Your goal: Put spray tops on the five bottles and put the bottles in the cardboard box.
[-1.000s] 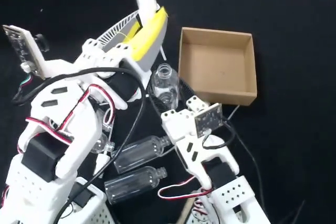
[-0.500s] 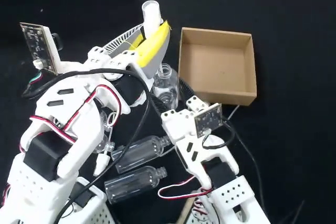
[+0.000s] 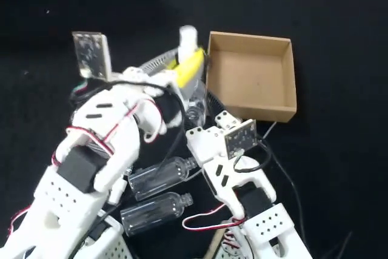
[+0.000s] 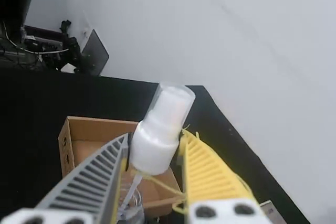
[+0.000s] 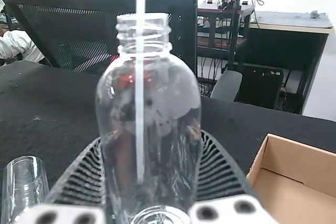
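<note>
Office-like lab: mesh chair [image 5: 68,30], cable-strewn desks [image 5: 294,20].

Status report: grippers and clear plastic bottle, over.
Right gripper shut on upright clear plastic bottle. Left gripper shut on white spray top, tube inside bottle. Nothing blocking.

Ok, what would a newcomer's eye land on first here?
The white spray top pinched in the left gripper, its tube dipping into the open bottle that the right gripper holds upright. Next, the empty box beside them, and two capless bottles lying near the arms.
</note>
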`<state>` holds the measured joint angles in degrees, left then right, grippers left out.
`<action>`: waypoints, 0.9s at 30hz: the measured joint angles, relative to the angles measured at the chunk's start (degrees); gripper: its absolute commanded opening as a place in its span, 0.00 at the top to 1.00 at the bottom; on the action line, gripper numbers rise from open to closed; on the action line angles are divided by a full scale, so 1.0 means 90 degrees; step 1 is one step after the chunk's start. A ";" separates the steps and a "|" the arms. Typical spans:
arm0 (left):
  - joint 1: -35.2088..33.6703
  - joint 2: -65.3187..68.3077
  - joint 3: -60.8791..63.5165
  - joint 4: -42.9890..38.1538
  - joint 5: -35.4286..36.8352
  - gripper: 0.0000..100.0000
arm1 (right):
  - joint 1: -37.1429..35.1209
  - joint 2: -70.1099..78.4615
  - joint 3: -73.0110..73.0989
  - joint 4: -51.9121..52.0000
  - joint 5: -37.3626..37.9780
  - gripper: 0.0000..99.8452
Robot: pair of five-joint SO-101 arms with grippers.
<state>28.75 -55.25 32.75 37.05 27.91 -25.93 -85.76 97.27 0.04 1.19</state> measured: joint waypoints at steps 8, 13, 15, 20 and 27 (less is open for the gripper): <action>0.0098 -0.1524 0.1368 -0.0518 -0.0020 0.97 | -0.0010 0.0000 0.0000 0.0000 0.0020 0.99; 0.0098 -0.2647 0.3038 -0.2374 -0.0020 0.97 | 0.0000 0.0000 0.0000 0.0000 0.0020 0.99; 0.0117 -0.3077 0.3810 -0.3038 -0.0020 0.97 | 0.0000 0.0000 0.0000 0.0000 0.0020 0.99; 0.0137 -0.3937 0.4913 -0.3477 0.0000 0.97 | -0.0010 0.0000 0.0000 0.0000 0.0029 0.99; 0.0000 -0.4239 0.4962 -0.3516 0.0010 0.97 | -0.0010 0.0000 0.0000 0.0000 0.0029 0.99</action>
<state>28.75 -93.41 77.41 5.41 28.00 -26.02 -85.76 97.27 0.04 1.45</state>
